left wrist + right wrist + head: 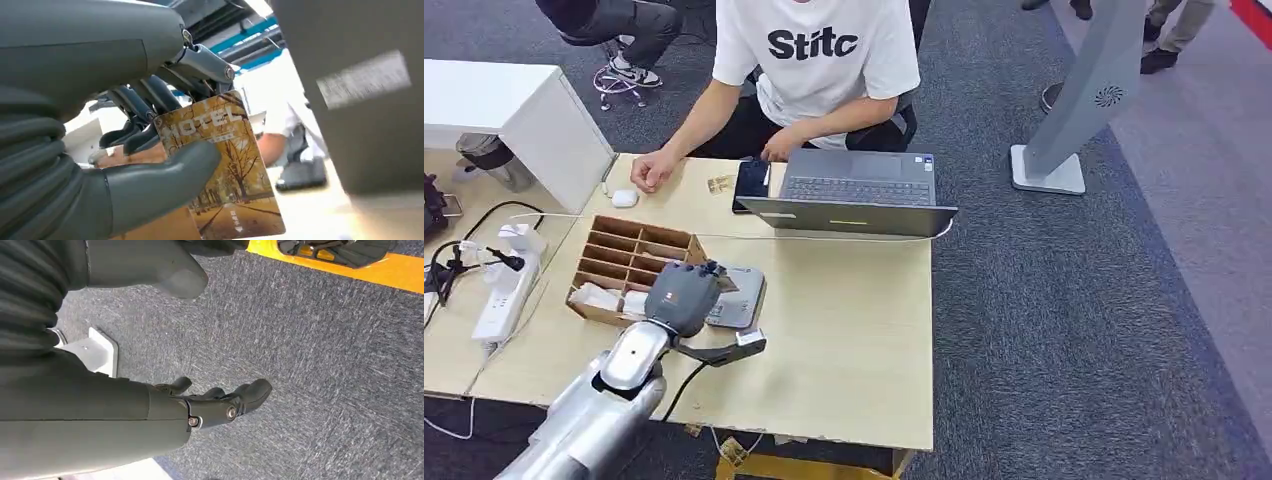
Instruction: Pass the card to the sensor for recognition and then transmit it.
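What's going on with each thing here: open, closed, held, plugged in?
Card: held by the left hand, thumb on its printed face.
Right hand: holding nothing, hanging above the carpet.
Sensor: flat on the table, partly under the left hand.
Laptop: lid open.
Wooden organiser: open-topped.
Power strip: cables plugged in.

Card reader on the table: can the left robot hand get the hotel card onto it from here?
Probably yes. The left robot hand holds the hotel card right beside the grey card reader, with nothing visible between them.
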Controlling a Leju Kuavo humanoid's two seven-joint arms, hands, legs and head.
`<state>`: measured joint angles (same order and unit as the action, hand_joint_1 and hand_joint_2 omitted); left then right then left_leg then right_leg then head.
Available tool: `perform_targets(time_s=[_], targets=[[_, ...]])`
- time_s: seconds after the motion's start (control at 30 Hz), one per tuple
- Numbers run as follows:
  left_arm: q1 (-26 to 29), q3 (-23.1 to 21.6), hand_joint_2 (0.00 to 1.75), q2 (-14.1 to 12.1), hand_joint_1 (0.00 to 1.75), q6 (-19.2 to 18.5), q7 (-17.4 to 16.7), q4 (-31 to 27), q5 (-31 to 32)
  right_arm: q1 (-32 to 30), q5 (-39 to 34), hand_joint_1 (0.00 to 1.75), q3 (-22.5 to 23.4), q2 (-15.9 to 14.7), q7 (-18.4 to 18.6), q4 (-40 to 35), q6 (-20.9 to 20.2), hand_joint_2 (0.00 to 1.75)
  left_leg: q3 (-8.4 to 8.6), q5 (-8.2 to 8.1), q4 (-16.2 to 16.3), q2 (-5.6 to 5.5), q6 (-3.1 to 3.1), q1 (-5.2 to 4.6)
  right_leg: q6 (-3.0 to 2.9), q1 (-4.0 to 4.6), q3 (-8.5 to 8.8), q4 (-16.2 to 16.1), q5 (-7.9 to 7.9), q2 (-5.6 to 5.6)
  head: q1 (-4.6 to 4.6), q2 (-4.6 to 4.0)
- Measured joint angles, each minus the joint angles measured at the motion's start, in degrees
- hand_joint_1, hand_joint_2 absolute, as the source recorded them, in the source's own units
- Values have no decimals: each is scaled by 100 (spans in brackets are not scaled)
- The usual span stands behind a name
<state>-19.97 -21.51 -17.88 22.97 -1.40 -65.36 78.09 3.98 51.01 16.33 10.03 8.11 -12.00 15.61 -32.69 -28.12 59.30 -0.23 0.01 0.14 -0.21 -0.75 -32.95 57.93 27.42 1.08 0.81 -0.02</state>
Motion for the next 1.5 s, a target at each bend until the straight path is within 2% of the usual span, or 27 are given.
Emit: perform_targets(time_s=[0.27, 0.5, 0.77, 1.07, 1.1, 1.13, 1.43, 1.47, 1.5], targets=[[-435, 504, 175, -319, 175, 33, 81, -804, -293, -2, 50, 0, 63, 2, 4, 0, 28, 175, 0, 3, 0, 0, -4, 1, -2, 2, 0, 2, -1, 0, 0, 0], [-955, 861, 175, -625, 175, 0, 81, -1084, -323, -1, 124, 0, 74, 15, 57, 0, 35, 175, 0, 5, 0, -1, -6, 3, -3, 3, -1, 3, -2, 0, 0, 0], [-1244, 975, 175, -653, 175, -35, 81, -1145, -330, 1, 175, 0, 74, 17, 98, 0, 37, 175, 0, 6, 0, 0, -5, 1, -3, 2, -2, 2, -2, 1, 0, -2], [-1244, 970, 175, -509, 175, 15, 81, -1147, -260, 0, 201, 0, 79, 22, 116, 0, 39, 175, -1, 6, 0, 1, -5, 2, -3, 2, -4, 2, -2, 4, 0, -2], [-1244, 968, 175, -498, 61, 17, 81, -1147, -255, 1, 203, 0, 81, 22, 116, 0, 39, 175, -1, 6, 0, 1, -5, 2, -3, 2, -4, 2, -2, 4, 0, 0], [-1243, 966, 175, -483, 0, 17, 81, -1147, -255, 1, 205, 0, 83, 22, 116, 0, 39, 175, -1, 6, 0, 1, -5, 2, -3, 2, -4, 2, -2, 4, 0, 0], [-1110, 953, 175, -328, 0, 273, -24, -1252, -197, -2, 188, 0, 116, 31, 116, 0, 50, 175, -2, 5, 0, 1, -5, 1, -3, 2, -4, 2, -2, 3, 0, 0], [-1069, 953, 175, -304, 0, 170, -29, -1283, -337, -3, 181, 0, 120, 31, 114, 0, 57, 175, -1, 6, 0, 1, -5, 1, -3, 2, -5, 1, -2, 3, 2, 0], [-1028, 953, 175, -255, 0, -116, -59, -1333, -558, -5, 170, 0, 133, 31, 114, 0, 61, 175, -1, 6, 0, 0, -5, 1, -3, 2, -5, 1, -2, 2, 0, 0]])
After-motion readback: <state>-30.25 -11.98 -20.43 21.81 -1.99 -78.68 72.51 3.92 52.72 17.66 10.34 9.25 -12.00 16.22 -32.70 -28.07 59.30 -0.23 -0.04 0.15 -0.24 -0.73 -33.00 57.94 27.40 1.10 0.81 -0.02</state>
